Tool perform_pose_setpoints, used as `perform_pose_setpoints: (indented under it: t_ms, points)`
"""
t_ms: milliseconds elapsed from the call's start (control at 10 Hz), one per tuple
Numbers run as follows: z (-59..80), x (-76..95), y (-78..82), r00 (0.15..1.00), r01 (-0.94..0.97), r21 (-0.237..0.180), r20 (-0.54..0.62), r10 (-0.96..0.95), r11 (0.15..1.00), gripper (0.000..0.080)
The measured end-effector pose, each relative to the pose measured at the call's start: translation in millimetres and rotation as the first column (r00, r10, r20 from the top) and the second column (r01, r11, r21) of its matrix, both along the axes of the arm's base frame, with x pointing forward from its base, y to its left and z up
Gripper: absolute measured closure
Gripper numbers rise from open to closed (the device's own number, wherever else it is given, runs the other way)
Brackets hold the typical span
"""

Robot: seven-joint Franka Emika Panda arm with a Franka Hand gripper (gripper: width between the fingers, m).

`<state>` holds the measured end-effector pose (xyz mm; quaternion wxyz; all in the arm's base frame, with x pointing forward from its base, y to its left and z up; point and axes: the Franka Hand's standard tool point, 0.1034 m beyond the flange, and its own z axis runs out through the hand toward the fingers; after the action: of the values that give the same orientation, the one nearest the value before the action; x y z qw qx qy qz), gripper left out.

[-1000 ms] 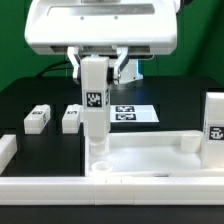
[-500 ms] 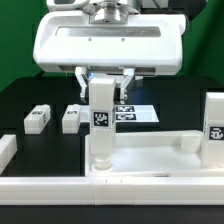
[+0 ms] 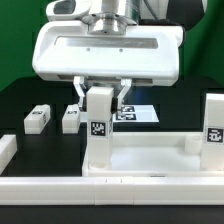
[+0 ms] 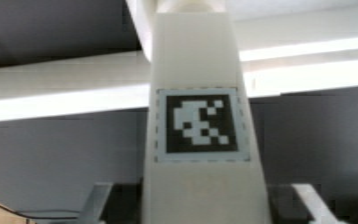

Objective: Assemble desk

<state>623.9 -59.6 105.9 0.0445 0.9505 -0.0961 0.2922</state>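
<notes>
Jaws of my gripper (image 3: 102,92) are partway closed on an upright leg (image 3: 98,132), its foot at the corner socket of the tabletop (image 3: 150,158) on the exterior view's left. One loose leg (image 3: 37,118) and another loose leg (image 3: 72,117) lie beside it, the marker board (image 3: 140,113) behind.

Your gripper (image 3: 99,92) hangs over the large white plastic rimmed tabletop (image 3: 150,162), clasping an upright white block leg (image 3: 98,128) whose foot meets the tabletop's front corner on the exterior view's left. Further left, on the black table (image 3: 20,98), lie a second white leg (image 3: 72,117) and a third white leg (image 3: 37,118), side by side. The marker board (image 3: 141,113) lies behind the gripper. A fourth white leg (image 3: 214,125) stands at the tabletop's right end.
</notes>
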Motion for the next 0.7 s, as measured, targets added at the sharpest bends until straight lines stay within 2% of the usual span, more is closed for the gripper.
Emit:
perform_pose_setpoints:
  t_ms: [400, 500, 600, 700]
  points:
    - [-0.8, 0.9, -0.2, 1.000, 0.000, -0.005, 0.008, 0.000, 1.000, 0.0508]
    - [-0.9, 0.8, -0.2, 1.000, 0.000, -0.005, 0.008, 0.000, 1.000, 0.0426]
    - [-0.9, 0.8, -0.2, 1.000, 0.000, -0.005, 0.008, 0.000, 1.000, 0.0245]
    - [-0.9, 0.8, -0.2, 1.000, 0.000, -0.005, 0.008, 0.000, 1.000, 0.0245]
